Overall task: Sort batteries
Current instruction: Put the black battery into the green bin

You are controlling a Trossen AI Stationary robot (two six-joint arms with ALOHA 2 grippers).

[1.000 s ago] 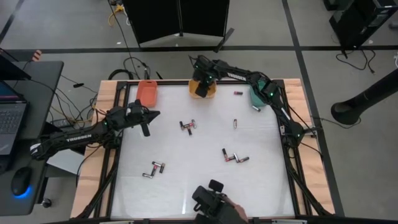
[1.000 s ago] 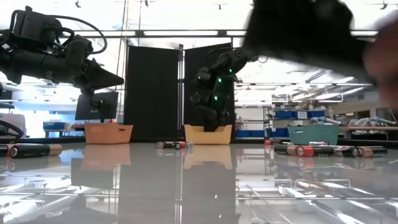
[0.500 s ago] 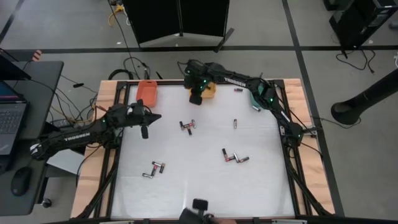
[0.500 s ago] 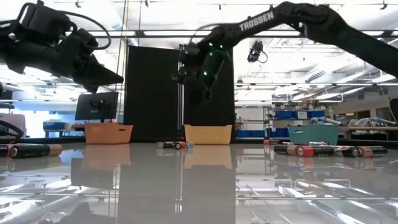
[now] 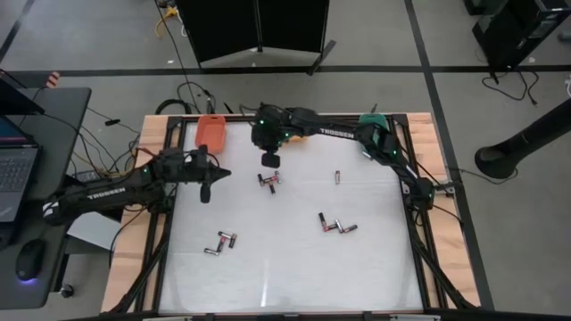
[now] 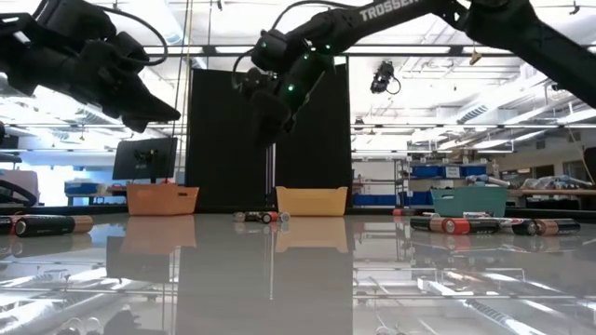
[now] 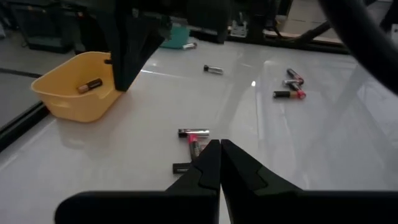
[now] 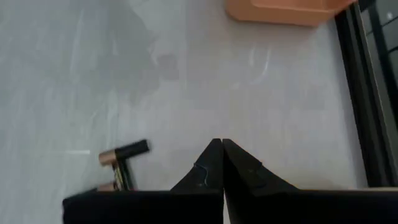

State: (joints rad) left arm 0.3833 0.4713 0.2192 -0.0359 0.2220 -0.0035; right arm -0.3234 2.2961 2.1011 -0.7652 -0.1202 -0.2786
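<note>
Lying scattered on the white table (image 5: 294,267), the batteries (image 5: 219,242) are tiny dark cylinders with red bands and silvery ends. Left gripper (image 5: 206,185) hovers clenched, empty; right gripper (image 5: 268,160) hangs clenched above a central cluster (image 5: 269,180).

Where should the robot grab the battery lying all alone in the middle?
Around its middle, coming straight down. The lone battery lies flat on the table with nothing touching it, so fingers can close on its long round sides. The right tool, shut now over the far side, would have to open first.
</note>
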